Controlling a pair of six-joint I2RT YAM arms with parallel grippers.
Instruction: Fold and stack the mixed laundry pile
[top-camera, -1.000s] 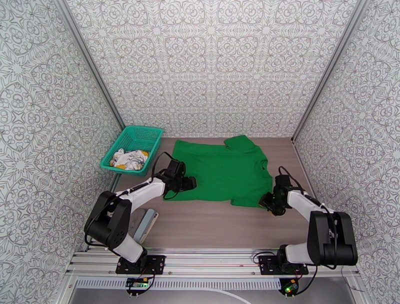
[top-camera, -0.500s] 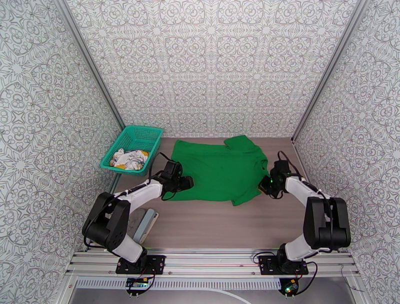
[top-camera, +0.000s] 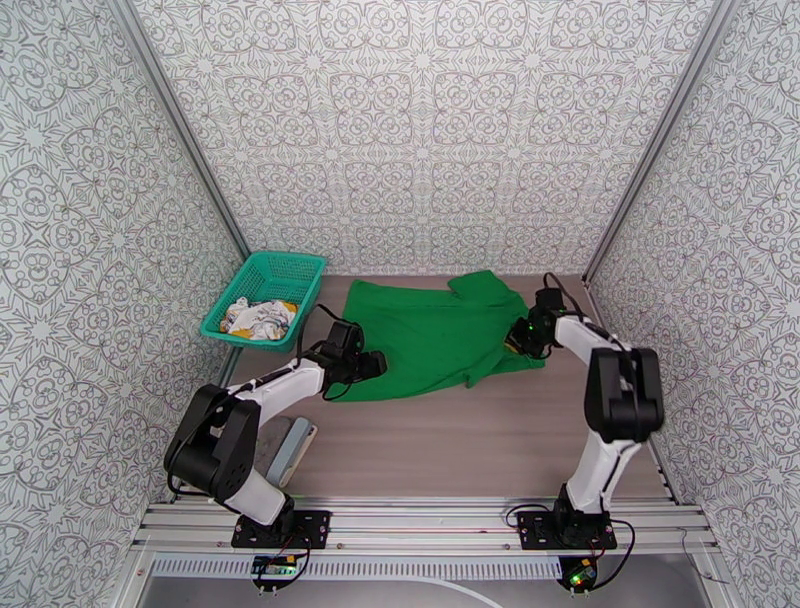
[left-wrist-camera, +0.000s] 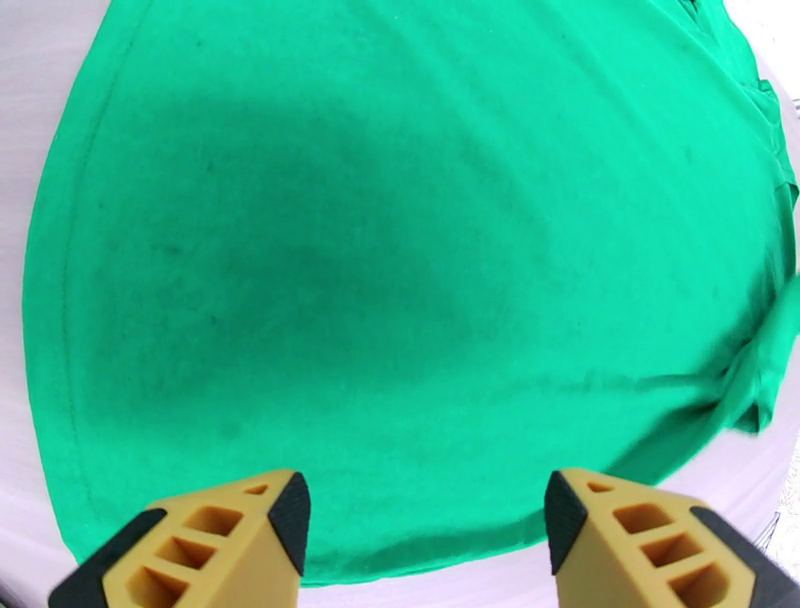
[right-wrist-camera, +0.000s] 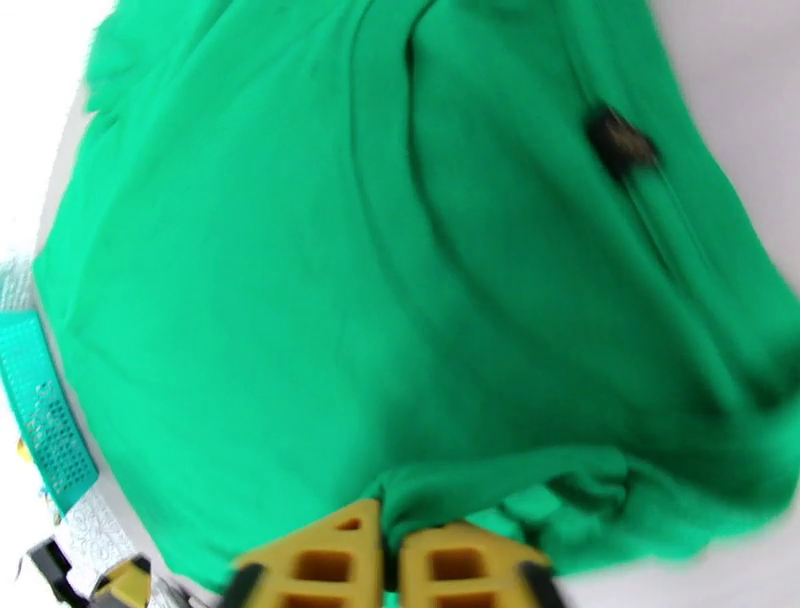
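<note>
The green shirt (top-camera: 430, 335) lies spread on the table, its near right part pulled up into a fold. My right gripper (top-camera: 516, 343) is at the shirt's right edge. In the right wrist view its fingers (right-wrist-camera: 392, 555) are shut on a bunched fold of the green shirt (right-wrist-camera: 350, 250). My left gripper (top-camera: 377, 364) hovers open over the shirt's near left edge; the left wrist view shows its fingertips (left-wrist-camera: 425, 520) wide apart above the flat shirt (left-wrist-camera: 400, 250). The white printed garment (top-camera: 258, 318) lies crumpled in the basket.
The teal mesh basket (top-camera: 288, 256) stands at the far left of the table, and its edge (right-wrist-camera: 45, 420) shows in the right wrist view. A grey flat object (top-camera: 285, 450) lies near the left arm's base. Patterned walls close in three sides.
My right gripper has moved from the near right toward the far right, dragging the shirt's near right corner with it and shortening the spread cloth. The left arm has hardly moved.
</note>
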